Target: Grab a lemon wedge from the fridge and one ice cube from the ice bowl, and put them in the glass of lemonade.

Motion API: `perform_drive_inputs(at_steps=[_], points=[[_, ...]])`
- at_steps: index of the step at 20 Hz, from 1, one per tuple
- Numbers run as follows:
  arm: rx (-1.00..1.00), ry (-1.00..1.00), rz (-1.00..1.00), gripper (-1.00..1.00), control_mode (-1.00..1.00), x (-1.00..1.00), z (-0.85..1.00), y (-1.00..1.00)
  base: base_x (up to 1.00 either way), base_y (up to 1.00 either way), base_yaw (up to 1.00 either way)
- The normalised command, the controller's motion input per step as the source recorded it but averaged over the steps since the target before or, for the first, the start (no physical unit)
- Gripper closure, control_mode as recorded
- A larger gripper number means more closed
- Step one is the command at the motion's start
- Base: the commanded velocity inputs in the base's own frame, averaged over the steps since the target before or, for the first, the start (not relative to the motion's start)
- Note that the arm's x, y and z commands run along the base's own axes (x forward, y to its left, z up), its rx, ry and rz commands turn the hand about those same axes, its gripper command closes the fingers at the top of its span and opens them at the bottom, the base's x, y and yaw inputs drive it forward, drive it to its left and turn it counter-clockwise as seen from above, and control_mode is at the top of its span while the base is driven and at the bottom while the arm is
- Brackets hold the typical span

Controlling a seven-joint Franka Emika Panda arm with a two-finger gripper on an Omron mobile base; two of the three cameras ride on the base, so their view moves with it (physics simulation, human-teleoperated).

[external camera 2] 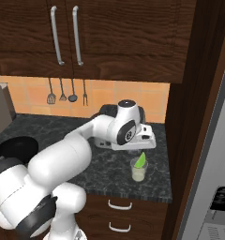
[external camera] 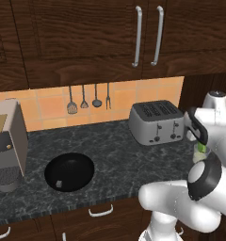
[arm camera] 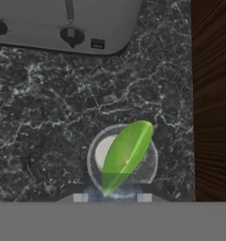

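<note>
Currently listed, item one: lemon wedge (arm camera: 126,153), centre-low in hand view, resting in glass of lemonade (external camera 2: 138,172); lower tip overlapped in view by a clear ice cube between the tips of end effector (external camera 2: 141,149), jaws apart around the cube, not holding the wedge. Light, stiff, likely slippery; best held across the flat faces near one point. Item two: glass, lower right of centre in right base view, on tabletop (external camera 2: 105,168) near the edge; judged fragile, easily tipped. Item three: ice bowl (external camera: 69,172), lower left of left base view, well apart. Toaster (external camera: 156,122) behind.
</note>
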Motion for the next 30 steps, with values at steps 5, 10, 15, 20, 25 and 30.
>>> perform_drive_inputs(at_steps=[5,10,15,20,25,30], points=[[0.00,0.00,0.01,1.00,-1.00,0.03,-0.35,0.00,0.00,0.00,0.00],[0.00,0.00,0.00,1.00,-1.00,0.17,-0.05,-0.01,0.00,0.00,0.00],[0.00,0.00,0.00,1.00,-1.00,0.00,-0.02,-0.18,0.00,0.00,0.00],[0.00,0.00,0.00,1.00,-1.00,0.00,-0.03,-0.05,0.00,0.00,0.00],[0.00,0.00,0.00,1.00,-1.00,0.00,0.00,0.01,0.00,0.00,0.00],[0.00,0.00,0.00,1.00,-1.00,0.05,0.00,0.03,0.00,0.00,0.00]])
